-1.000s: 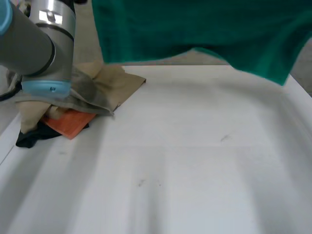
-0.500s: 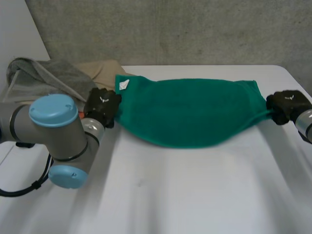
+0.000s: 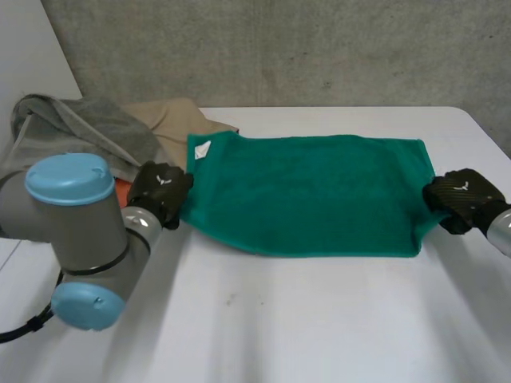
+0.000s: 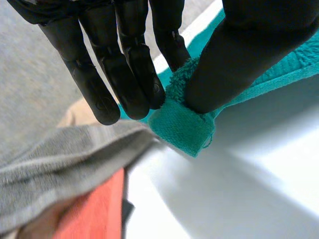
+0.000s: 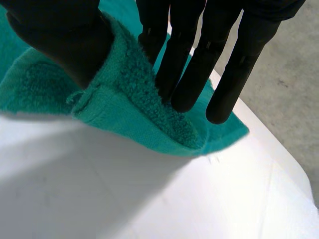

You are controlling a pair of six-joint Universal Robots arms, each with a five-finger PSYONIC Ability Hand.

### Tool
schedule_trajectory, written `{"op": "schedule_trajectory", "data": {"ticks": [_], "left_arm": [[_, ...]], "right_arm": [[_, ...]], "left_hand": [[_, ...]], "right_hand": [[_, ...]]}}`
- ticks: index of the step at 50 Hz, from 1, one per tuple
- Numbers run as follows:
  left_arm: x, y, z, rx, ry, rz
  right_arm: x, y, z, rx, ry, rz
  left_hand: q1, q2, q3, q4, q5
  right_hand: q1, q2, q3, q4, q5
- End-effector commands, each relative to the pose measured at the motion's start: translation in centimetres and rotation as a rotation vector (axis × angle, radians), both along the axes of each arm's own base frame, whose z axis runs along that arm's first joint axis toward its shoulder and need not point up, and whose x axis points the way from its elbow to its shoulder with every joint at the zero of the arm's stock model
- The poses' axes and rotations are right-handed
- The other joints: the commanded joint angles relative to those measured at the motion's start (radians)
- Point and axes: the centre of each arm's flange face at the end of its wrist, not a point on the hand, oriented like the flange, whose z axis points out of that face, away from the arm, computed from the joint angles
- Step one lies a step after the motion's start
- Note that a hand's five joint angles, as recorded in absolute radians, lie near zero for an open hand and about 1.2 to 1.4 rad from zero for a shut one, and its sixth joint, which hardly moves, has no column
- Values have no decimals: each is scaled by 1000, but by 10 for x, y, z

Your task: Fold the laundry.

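Green towel lies spread flat on the white table, white tag at its far left corner. Left hand pinches a hemmed corner at the towel's left edge, thumb against straight fingers. Right hand pinches the right edge towards the near corner, same way. Risks: each pinch takes just a small bit of terry, so a corner could slip out on lifting and skew the fold. Left hand sits just beside the laundry pile, so the grey cloth could snag and drag along. Head view gives the whole towel spread between both hands. The wrist views give the shallow grips, and the left one shows how close the grey cloth and orange cloth lie to the fingertips
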Motion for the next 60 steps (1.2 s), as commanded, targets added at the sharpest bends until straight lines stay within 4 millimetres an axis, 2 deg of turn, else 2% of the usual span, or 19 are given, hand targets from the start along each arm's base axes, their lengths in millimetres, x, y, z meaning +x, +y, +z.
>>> {"op": "schedule_trajectory", "data": {"ticks": [1, 4, 7, 11, 13, 17, 22, 30, 38, 43, 46, 47, 49, 51, 52, 55, 56, 59, 60], "left_arm": [[30, 59, 13, 214, -129, -6], [47, 93, 18, 341, -224, -27], [57, 116, 20, 421, -322, -68], [52, 115, 22, 384, -352, -102], [47, 105, 23, 346, -333, -99], [30, 71, 16, 261, -291, -79], [6, 27, 15, 155, -218, -46], [-19, -30, -5, 71, -151, 31], [-38, -68, -14, -95, -88, 53], [-41, -79, -19, -158, -93, 71], [-43, -86, -15, -203, -90, 74], [-44, -88, -10, -225, -82, 74], [-49, -102, 16, -335, -28, 87], [-50, -113, 44, -439, 36, 104], [-50, -120, 80, -563, 109, 125], [-41, -121, 146, -771, 233, 164], [-36, -115, 179, -871, 304, 173], [-29, -105, 214, -974, 402, 174], [-28, -105, 214, -970, 404, 172]], "right_arm": [[-38, 23, 49, 52, 60, -114], [-52, 42, 68, 165, 86, -150], [-61, 60, 71, 317, 96, -163], [-57, 68, 70, 380, 141, -135], [-57, 63, 66, 368, 141, -147], [-53, 39, 51, 303, 70, -190], [-34, 2, 28, 208, 15, -215], [-8, -48, 11, 44, 76, -252], [3, -86, -5, -104, 77, -256], [4, -101, -9, -168, 80, -288], [8, -109, -3, -229, 60, -295], [9, -111, 0, -255, 49, -293], [13, -123, 23, -385, -21, -295], [14, -133, 56, -522, -99, -302], [13, -136, 97, -658, -195, -304], [8, -131, 157, -831, -339, -301], [7, -124, 186, -908, -421, -288], [4, -116, 213, -961, -495, -270], [4, -115, 213, -953, -494, -270]], "left_hand": [[268, 195, 200, 195, 214], [268, 195, 200, 195, 214], [268, 195, 200, 195, 214], [268, 195, 200, 195, 214], [268, 195, 200, 195, 214], [268, 195, 200, 195, 214], [268, 195, 200, 195, 214], [268, 195, 200, 195, 214], [268, 195, 200, 195, 214], [268, 195, 200, 195, 214], [268, 195, 200, 195, 214], [268, 195, 200, 195, 214], [268, 195, 200, 195, 214], [268, 195, 200, 195, 214], [268, 195, 200, 195, 214], [268, 195, 200, 195, 214], [268, 195, 200, 195, 214], [268, 195, 200, 195, 214], [268, 195, 200, 195, 214]], "right_hand": [[264, 211, 206, 197, 231], [264, 211, 206, 197, 231], [264, 211, 206, 197, 231], [264, 211, 206, 197, 231], [264, 211, 206, 197, 231], [264, 211, 206, 197, 231], [264, 211, 206, 197, 231], [264, 211, 206, 197, 231], [264, 211, 206, 197, 231], [264, 211, 206, 197, 231], [264, 211, 206, 197, 231], [264, 211, 206, 197, 231], [264, 211, 206, 197, 231], [264, 211, 206, 197, 231], [264, 211, 206, 197, 231], [264, 211, 206, 197, 231], [264, 211, 206, 197, 231], [264, 211, 206, 197, 231], [264, 211, 206, 197, 231]]}}
